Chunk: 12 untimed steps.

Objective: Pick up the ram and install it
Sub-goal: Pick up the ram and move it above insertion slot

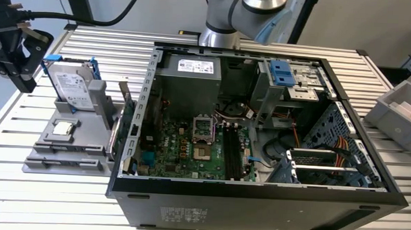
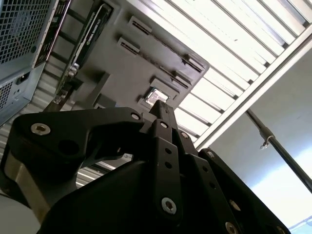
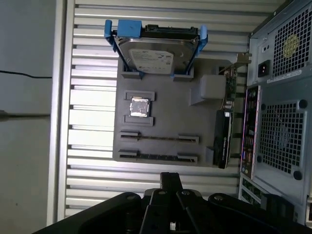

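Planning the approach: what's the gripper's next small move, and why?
Probably shift over the ram in the grey holder and open: the gripper hangs shut and empty, off to the holder's side, not above the stick.

The holder [image 1: 86,136] is open from above and toward the tabletop [image 1: 10,137] edge at the exterior view's left; upright drive [image 1: 73,88], card [image 1: 122,124] and case [image 1: 257,211] hem two sides.

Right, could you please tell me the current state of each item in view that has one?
computer case, on its side, panel off, inside exposed.
hard drive, standing on edge in the grey tray.
silver chip, flat in its tray recess.
expansion card, on edge in the tray.
gripper, in the air, jaws closed, nothing between them.
ram, cannot tell whether it sits in the tray's long slots.
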### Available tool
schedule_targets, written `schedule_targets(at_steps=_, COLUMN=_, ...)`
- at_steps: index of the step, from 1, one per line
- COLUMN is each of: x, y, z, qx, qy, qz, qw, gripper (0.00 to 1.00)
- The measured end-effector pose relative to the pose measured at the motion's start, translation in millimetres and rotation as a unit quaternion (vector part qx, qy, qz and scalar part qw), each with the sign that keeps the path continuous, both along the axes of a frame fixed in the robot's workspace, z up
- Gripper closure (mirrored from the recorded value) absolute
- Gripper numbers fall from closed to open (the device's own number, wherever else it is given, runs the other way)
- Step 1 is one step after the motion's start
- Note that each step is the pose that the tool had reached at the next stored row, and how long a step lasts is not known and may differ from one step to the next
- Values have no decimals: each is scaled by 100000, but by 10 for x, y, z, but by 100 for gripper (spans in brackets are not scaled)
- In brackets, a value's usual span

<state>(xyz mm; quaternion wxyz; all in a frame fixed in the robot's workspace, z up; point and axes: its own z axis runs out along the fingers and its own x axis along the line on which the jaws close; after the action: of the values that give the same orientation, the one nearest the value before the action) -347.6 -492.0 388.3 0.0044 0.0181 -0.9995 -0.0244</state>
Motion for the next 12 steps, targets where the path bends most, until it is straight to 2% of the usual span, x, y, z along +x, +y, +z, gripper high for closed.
schedule_targets(at_steps=12, x=0, y=0, z=1, qx=-5, qy=5, qz=503, qw=99999, gripper=100)
